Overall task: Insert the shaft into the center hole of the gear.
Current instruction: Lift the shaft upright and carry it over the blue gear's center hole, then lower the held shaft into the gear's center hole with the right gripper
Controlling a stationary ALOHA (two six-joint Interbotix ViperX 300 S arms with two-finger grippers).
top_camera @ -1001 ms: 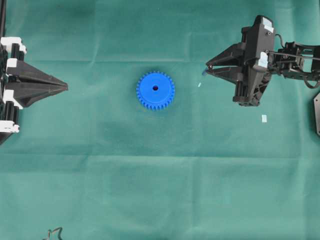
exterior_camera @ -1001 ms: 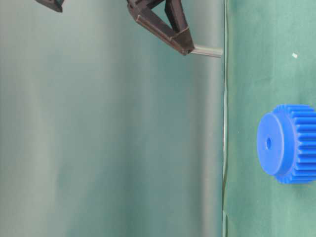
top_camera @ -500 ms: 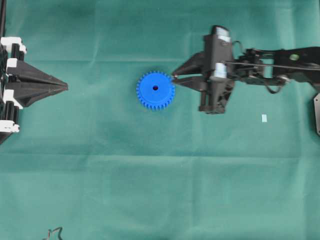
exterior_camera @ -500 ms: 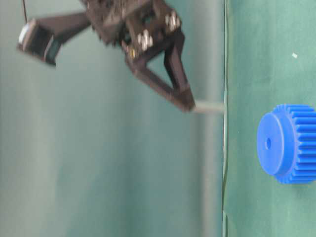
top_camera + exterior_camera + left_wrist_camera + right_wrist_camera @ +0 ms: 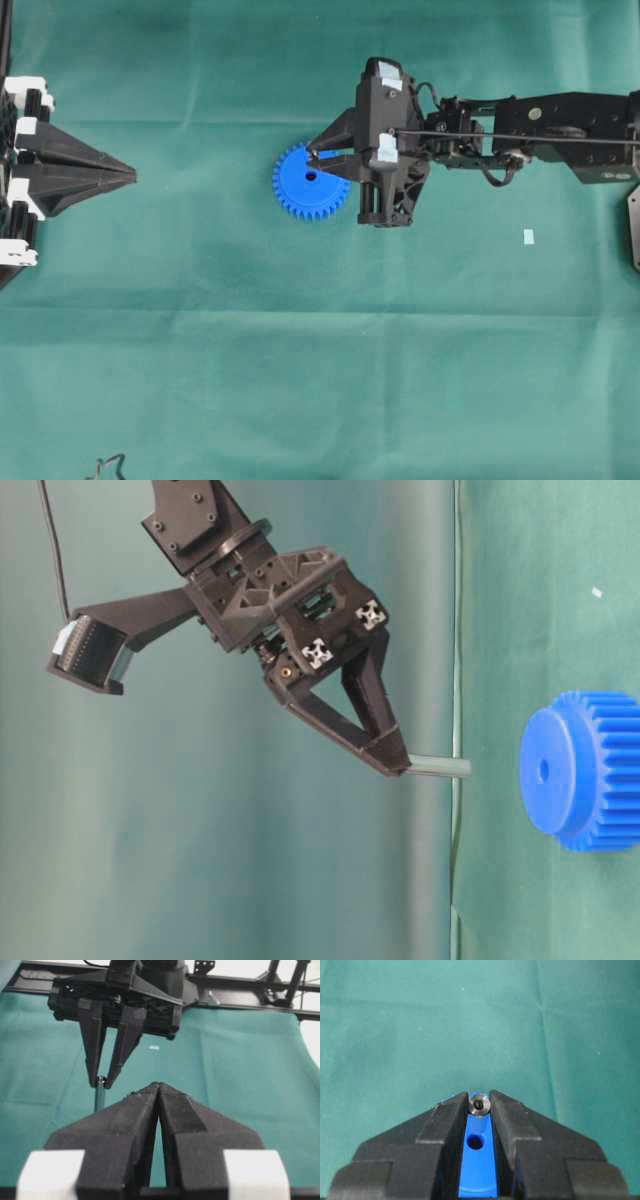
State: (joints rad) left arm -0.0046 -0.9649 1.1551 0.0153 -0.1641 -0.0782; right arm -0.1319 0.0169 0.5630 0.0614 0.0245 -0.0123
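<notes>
Right gripper (image 5: 479, 1105) pinches the shaft (image 5: 479, 1105) at its fingertips, pin pointing down. Gear (image 5: 311, 181) sits below the tips, clear of the pin; center hole (image 5: 475, 1142) looks slightly off-axis. Left gripper (image 5: 159, 1085) closed, empty, well apart.

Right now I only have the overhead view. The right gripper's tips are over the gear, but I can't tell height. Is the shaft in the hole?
Observer: No. At table level the shaft hangs clear above the gear, not touching it.
Operator: Is the right gripper gripping it properly?
Observer: Yes. The right wrist view shows the right gripper pinching the shaft's top end between its fingertips.
Operator: Lined up with the center hole?
Observer: Not quite. In that same view the center hole sits nearer the camera than the shaft.
</notes>
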